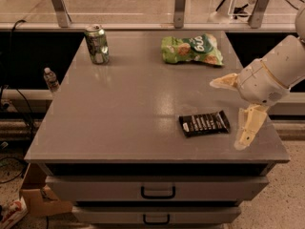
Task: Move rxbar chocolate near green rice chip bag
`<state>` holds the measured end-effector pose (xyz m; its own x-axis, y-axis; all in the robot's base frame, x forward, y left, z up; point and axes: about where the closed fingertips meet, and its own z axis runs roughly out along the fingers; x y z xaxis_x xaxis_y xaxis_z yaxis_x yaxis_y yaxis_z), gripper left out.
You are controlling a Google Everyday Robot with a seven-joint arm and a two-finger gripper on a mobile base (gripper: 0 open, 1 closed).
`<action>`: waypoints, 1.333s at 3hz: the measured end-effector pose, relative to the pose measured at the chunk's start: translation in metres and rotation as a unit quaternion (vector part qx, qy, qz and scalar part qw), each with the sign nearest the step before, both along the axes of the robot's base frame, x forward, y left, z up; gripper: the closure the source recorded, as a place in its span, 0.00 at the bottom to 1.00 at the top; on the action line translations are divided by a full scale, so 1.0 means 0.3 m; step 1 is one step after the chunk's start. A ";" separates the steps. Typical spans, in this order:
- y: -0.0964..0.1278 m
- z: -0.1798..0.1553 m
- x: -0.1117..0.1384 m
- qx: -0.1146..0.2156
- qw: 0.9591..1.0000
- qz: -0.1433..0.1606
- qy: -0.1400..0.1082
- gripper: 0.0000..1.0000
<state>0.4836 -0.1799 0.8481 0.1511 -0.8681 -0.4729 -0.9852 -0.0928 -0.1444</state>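
Rxbar chocolate (pixel 204 123) lies flat near the front right of the bench (pixel 119 109), well apart from the green rice chip bag (pixel 191 49) at the far edge, so the move looks not yet begun: no grasp, no lift, and the whole carry toward the bag is left. The gripper (pixel 226 114) hangs just beside the bar's right end with its two fingers spread wide, pinching nothing. The bar's long axis runs roughly left to right across the bench, its right end tipped slightly toward the far side, printed face up.
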 end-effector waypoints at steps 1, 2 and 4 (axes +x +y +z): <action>0.020 -0.037 -0.003 0.006 1.000 0.012 0.006 0.00; 0.034 -0.054 -0.007 0.006 1.000 0.020 0.010 0.00; 0.052 -0.067 -0.007 0.005 0.999 0.027 0.016 0.39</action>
